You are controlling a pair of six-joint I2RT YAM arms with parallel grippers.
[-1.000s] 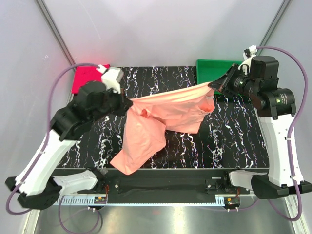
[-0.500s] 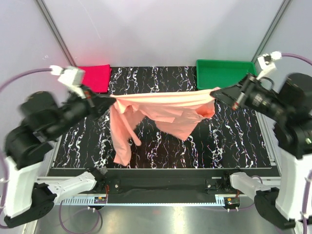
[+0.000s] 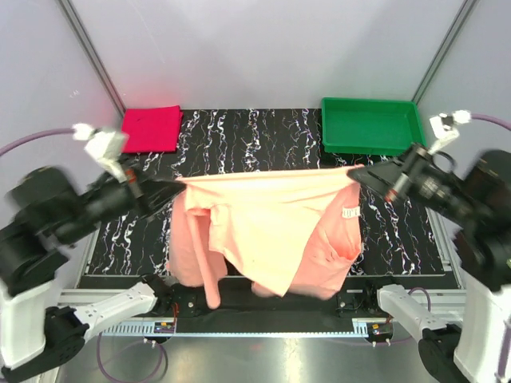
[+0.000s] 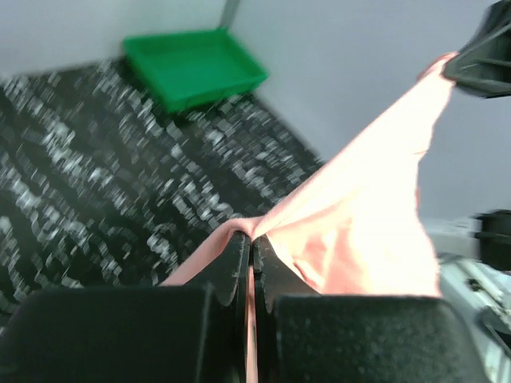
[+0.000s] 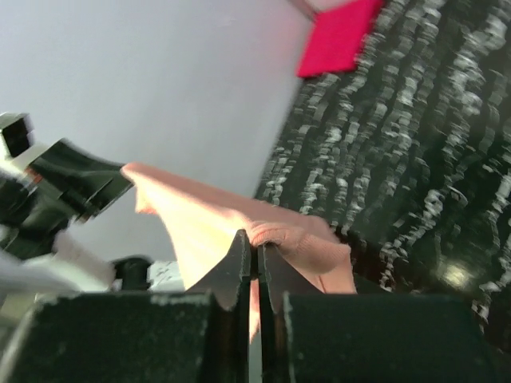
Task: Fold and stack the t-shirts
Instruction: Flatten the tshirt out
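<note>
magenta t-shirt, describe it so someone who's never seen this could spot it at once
On the black marbled table, go to the far left corner. The magenta-red t-shirt lies there folded flat. The other shirt, the peach t-shirt, hangs stretched in the air, and the far right corner holds a green tray.

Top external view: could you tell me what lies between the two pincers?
The peach-pink t-shirt, stretched from left pincer to right pincer, both shut on it; the top external view shows it.
</note>
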